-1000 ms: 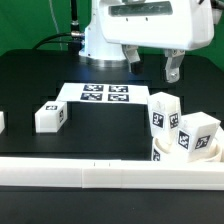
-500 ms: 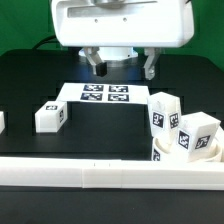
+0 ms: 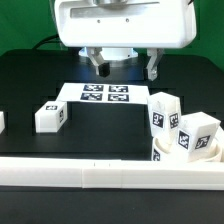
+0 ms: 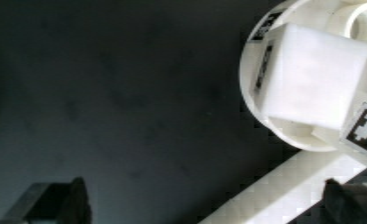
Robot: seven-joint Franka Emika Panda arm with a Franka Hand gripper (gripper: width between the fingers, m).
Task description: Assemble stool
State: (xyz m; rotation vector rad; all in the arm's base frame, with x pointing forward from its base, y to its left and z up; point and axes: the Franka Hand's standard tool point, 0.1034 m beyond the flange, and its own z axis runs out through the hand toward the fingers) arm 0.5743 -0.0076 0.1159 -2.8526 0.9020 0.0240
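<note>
The white round seat (image 3: pixel 172 153) lies at the exterior view's right, by the front rail. Two blocky tagged legs (image 3: pixel 164 112) (image 3: pixel 194 135) stand in or on it, leaning together. A third leg (image 3: pixel 50 116) lies loose on the black table to the exterior view's left. My gripper (image 3: pixel 126 68) hangs high over the table near the front rail, in front of the marker board (image 3: pixel 105 95), open with nothing between its fingers. In the wrist view the seat's rim (image 4: pixel 262 95) and a leg (image 4: pixel 315 72) show beyond the wide-apart fingertips (image 4: pixel 55 203).
A long white rail (image 3: pixel 110 176) runs along the table's front edge and crosses the wrist view (image 4: pixel 286 190) diagonally. Another white tagged piece (image 3: pixel 1 121) is cut off by the exterior view's left border.
Over the last second the arm swung toward the exterior view's left, and its body now fills the top middle. The jaws stayed wide. No part moved.
</note>
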